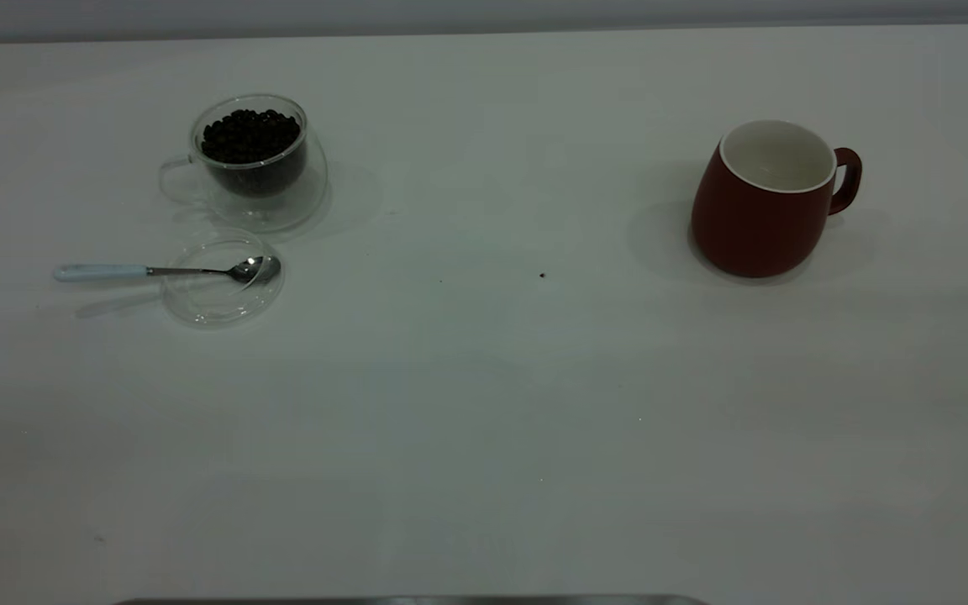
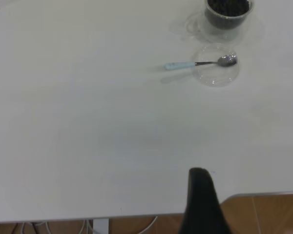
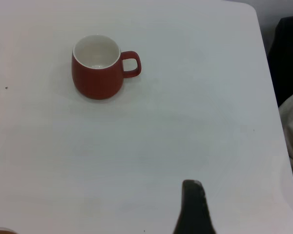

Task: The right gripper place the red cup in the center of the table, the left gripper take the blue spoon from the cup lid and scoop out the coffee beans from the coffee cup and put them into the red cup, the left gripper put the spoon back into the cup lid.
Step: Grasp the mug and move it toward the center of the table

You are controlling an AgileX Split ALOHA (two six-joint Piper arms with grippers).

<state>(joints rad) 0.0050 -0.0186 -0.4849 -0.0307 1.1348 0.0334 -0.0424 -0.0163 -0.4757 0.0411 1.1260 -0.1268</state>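
Note:
The red cup (image 1: 765, 202) stands upright and empty at the right of the table (image 1: 484, 403), handle to the right; it also shows in the right wrist view (image 3: 97, 73). The coffee cup (image 1: 253, 160) with coffee beans (image 1: 250, 136) stands at the far left. The cup lid (image 1: 222, 281) lies just in front of it, with the blue spoon (image 1: 156, 270) resting across it, bowl on the lid, handle pointing left. The left wrist view shows the spoon (image 2: 200, 63), lid (image 2: 216, 72) and coffee cup (image 2: 228, 17). The left gripper (image 2: 200, 195) is far from them near the table edge. The right gripper (image 3: 193, 204) is far from the red cup.
A tiny dark speck (image 1: 542, 275) lies near the table's middle. The table's near edge (image 2: 263, 195) shows in the left wrist view, with floor and cables below. A dark object (image 3: 288, 53) stands beyond the table's side edge in the right wrist view.

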